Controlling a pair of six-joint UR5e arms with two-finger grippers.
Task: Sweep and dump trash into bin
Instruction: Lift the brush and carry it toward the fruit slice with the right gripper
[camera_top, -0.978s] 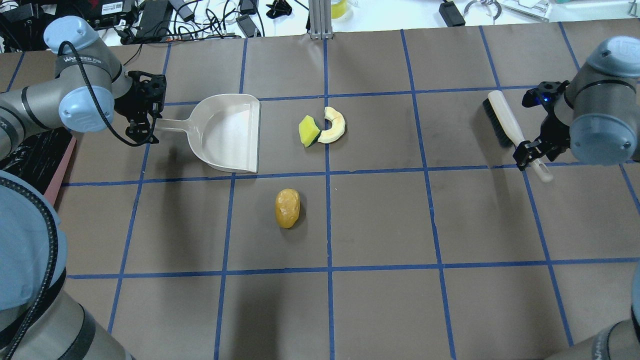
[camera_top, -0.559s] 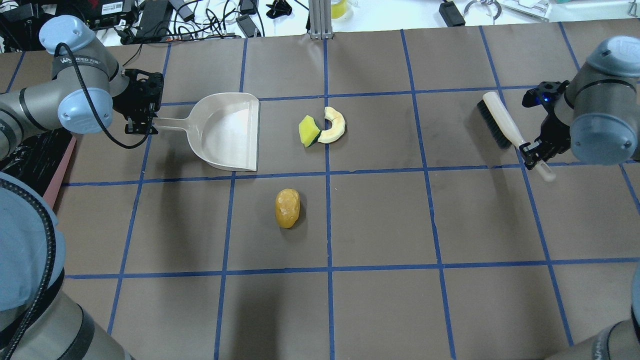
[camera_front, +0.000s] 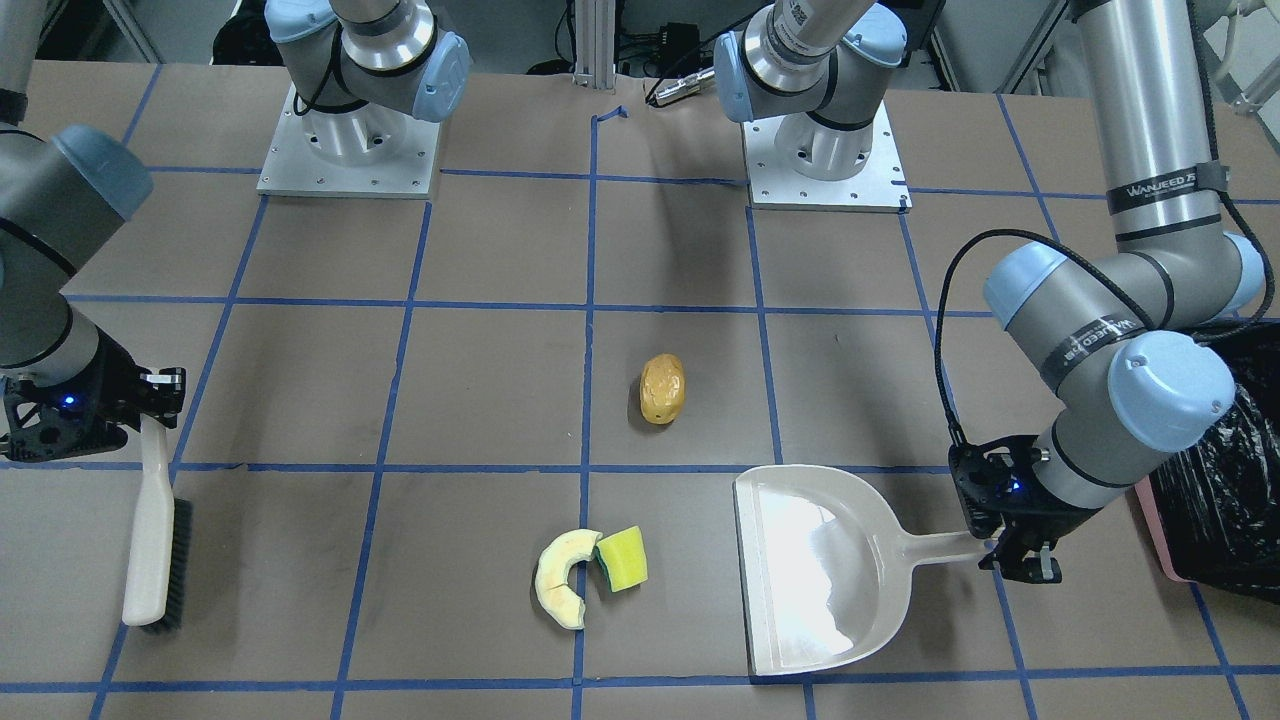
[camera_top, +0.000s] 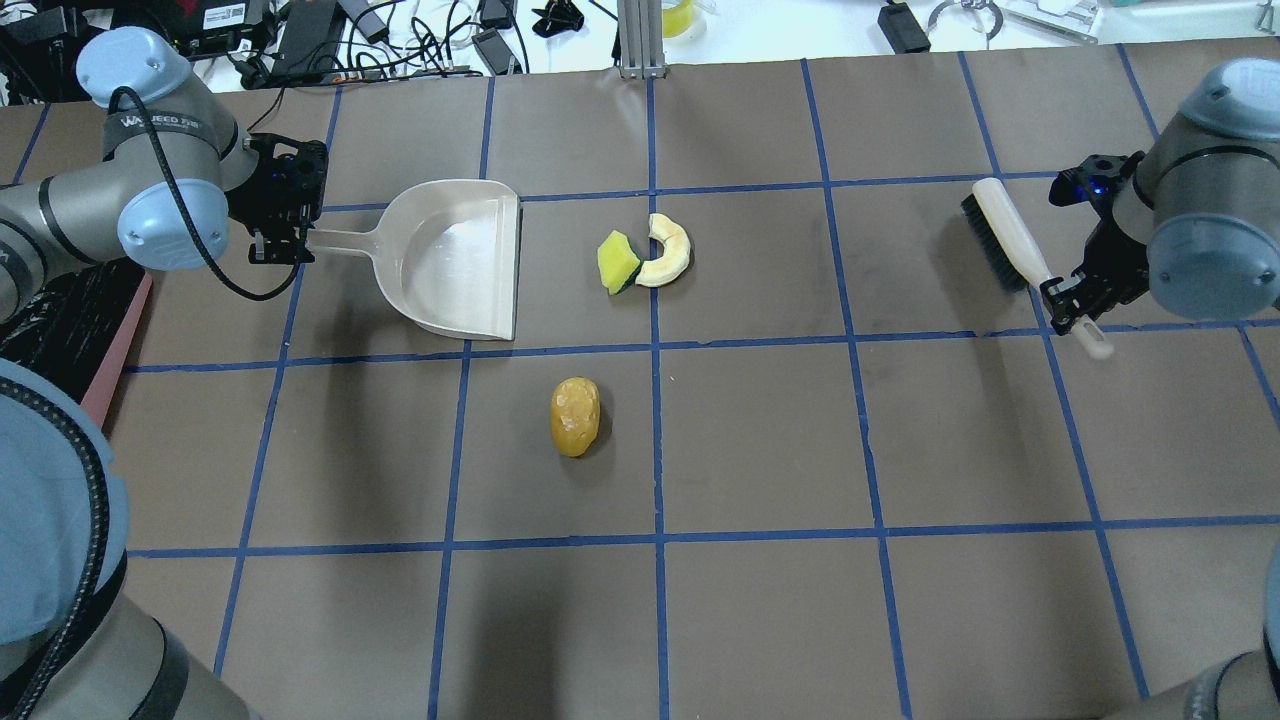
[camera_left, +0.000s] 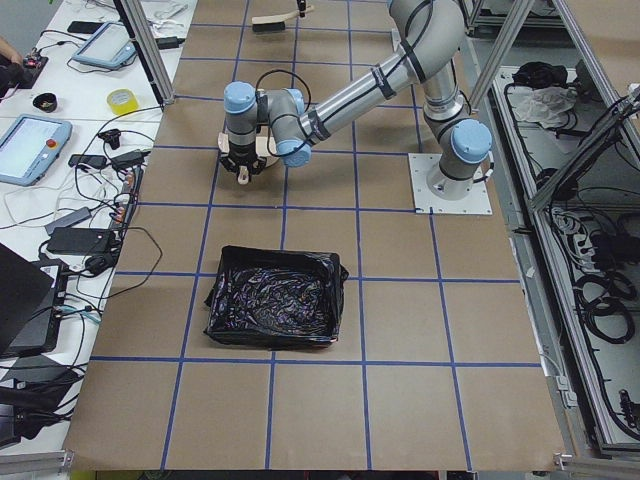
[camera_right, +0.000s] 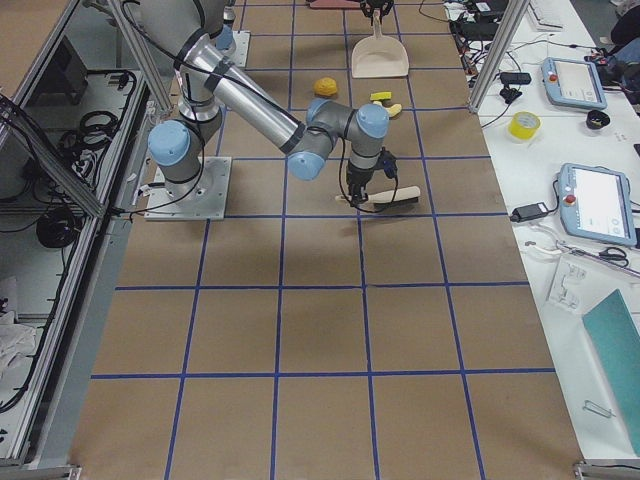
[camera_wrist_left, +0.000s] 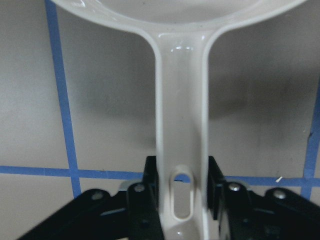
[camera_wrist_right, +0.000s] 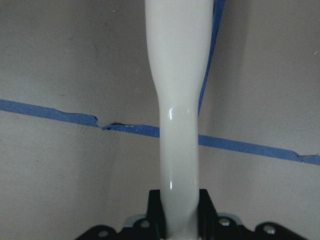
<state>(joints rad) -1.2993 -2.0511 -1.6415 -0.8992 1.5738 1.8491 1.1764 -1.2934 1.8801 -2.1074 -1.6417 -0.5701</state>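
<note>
The trash lies mid-table: a tan potato-shaped lump (camera_top: 575, 416) (camera_front: 662, 388), a pale crescent slice (camera_top: 668, 252) (camera_front: 560, 580) and a yellow sponge wedge (camera_top: 618, 262) (camera_front: 624, 558) that touches the slice. My left gripper (camera_top: 283, 243) (camera_wrist_left: 182, 195) is shut on the handle of the beige dustpan (camera_top: 455, 262) (camera_front: 820, 570), whose mouth faces the trash. My right gripper (camera_top: 1065, 300) (camera_wrist_right: 180, 210) is shut on the handle of the white brush (camera_top: 1005, 240) (camera_front: 155, 545). The black-lined pink bin (camera_left: 275, 310) (camera_front: 1215, 480) stands beyond the dustpan at the table's left end.
The table is brown with a blue tape grid. The two arm bases (camera_front: 350, 150) (camera_front: 825, 160) sit at the robot's side. An aluminium post (camera_top: 640, 40) and a bench with cables and electronics (camera_top: 330, 30) run along the far edge.
Both grippers have closed on their handles. The dustpan has shifted slightly toward the far edge. The brush has barely moved in the right gripper.
</note>
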